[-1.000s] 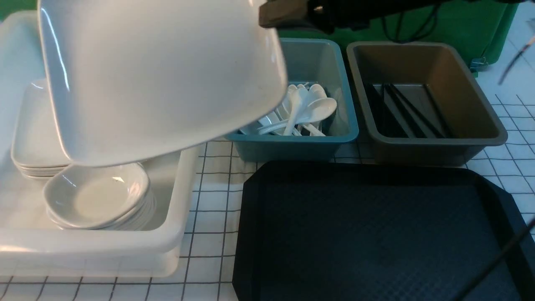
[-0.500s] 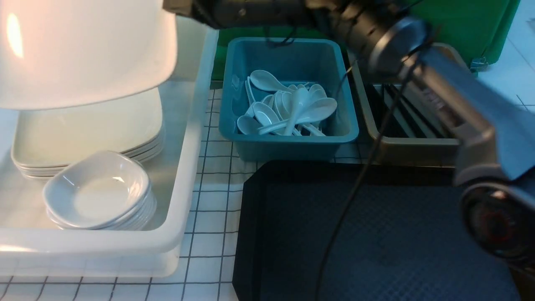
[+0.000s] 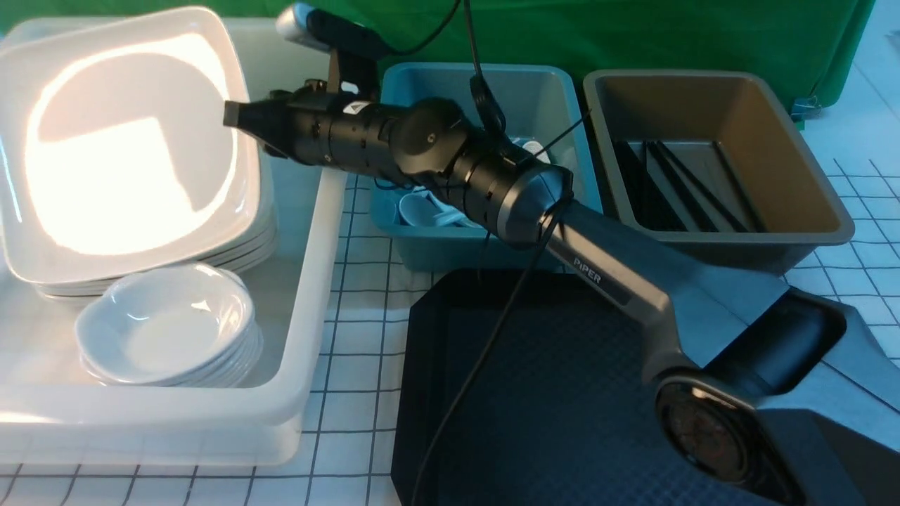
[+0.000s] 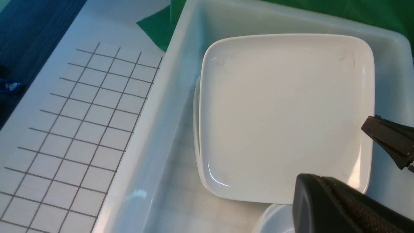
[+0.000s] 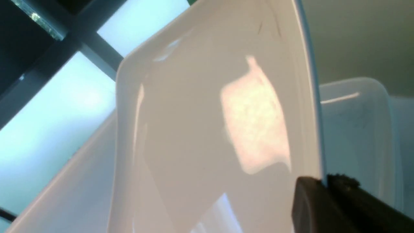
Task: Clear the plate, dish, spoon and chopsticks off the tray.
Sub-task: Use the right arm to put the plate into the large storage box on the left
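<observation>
My right gripper (image 3: 230, 117) reaches left over the white tub (image 3: 309, 281) and is shut on the right edge of the plate (image 3: 126, 140). It holds the plate tilted just above a stack of plates. The right wrist view shows the plate (image 5: 210, 129) pinched between the fingers of the gripper (image 5: 325, 185). The left wrist view shows the plate (image 4: 284, 113) from above, with the right gripper's tip (image 4: 388, 142) on its edge. My left gripper (image 4: 323, 194) hovers near it, jaws together and empty. Dishes (image 3: 165, 327) are stacked in the tub. The tray (image 3: 562, 393) carries nothing.
A teal bin (image 3: 450, 247) holds white spoons (image 3: 415, 209), mostly hidden behind my right arm. A brown bin (image 3: 738, 242) holds black chopsticks (image 3: 675, 184). My right arm's base and forearm cross over the tray's right half. The table has a grid-patterned cloth (image 3: 351, 351).
The plate has moved left and down, from close to the camera to just above the plate stack in the tub. My right arm has stretched left with it.
</observation>
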Action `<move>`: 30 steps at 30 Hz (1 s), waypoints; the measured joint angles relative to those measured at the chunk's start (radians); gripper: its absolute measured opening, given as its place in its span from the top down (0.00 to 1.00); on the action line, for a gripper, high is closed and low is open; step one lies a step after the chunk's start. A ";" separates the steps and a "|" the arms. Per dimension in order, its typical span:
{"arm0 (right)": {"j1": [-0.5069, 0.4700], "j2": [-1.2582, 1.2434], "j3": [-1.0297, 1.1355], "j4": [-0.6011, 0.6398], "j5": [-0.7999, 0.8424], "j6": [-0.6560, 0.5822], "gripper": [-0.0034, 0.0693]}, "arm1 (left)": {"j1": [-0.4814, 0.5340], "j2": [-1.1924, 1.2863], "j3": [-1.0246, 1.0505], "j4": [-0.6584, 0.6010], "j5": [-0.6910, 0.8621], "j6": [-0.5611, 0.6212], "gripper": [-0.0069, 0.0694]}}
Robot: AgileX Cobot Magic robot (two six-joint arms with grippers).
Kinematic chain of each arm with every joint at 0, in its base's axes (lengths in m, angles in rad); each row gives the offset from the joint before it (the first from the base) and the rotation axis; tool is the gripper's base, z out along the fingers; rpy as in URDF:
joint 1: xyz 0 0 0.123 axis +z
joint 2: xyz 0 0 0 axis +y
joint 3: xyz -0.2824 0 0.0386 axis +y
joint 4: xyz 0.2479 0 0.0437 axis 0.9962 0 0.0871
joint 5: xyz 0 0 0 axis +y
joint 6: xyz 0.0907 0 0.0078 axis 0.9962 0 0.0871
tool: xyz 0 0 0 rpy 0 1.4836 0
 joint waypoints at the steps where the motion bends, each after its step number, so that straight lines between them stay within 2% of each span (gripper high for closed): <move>1: -0.001 0.004 -0.002 0.001 -0.006 -0.001 0.85 | 0.000 0.001 0.012 0.000 -0.012 0.001 0.91; 7: -0.001 0.019 -0.009 0.002 -0.056 -0.003 0.85 | 0.004 0.001 0.047 0.000 -0.055 0.010 0.91; 11: -0.001 0.025 -0.013 0.010 -0.080 -0.002 0.80 | 0.004 0.001 0.047 0.000 -0.064 0.012 0.91; 14: -0.001 0.027 -0.016 0.027 -0.092 0.005 0.71 | 0.005 0.001 0.048 0.000 -0.064 0.018 0.91; 15: -0.001 0.027 -0.016 0.029 -0.093 0.005 0.71 | 0.005 0.001 0.048 0.000 -0.064 0.018 0.91; 16: 0.000 0.027 -0.016 0.032 -0.094 0.005 0.64 | 0.005 0.001 0.048 0.000 -0.064 0.018 0.91; 21: 0.002 0.027 -0.018 0.033 -0.084 -0.003 0.55 | 0.005 0.001 0.048 0.000 -0.064 0.018 0.91; 25: 0.002 0.027 -0.019 0.024 -0.056 -0.038 0.53 | 0.005 0.001 0.048 0.000 -0.064 0.018 0.91; 30: -0.007 0.007 -0.023 -0.062 0.059 -0.055 0.53 | 0.005 0.001 0.048 0.000 -0.064 0.018 0.91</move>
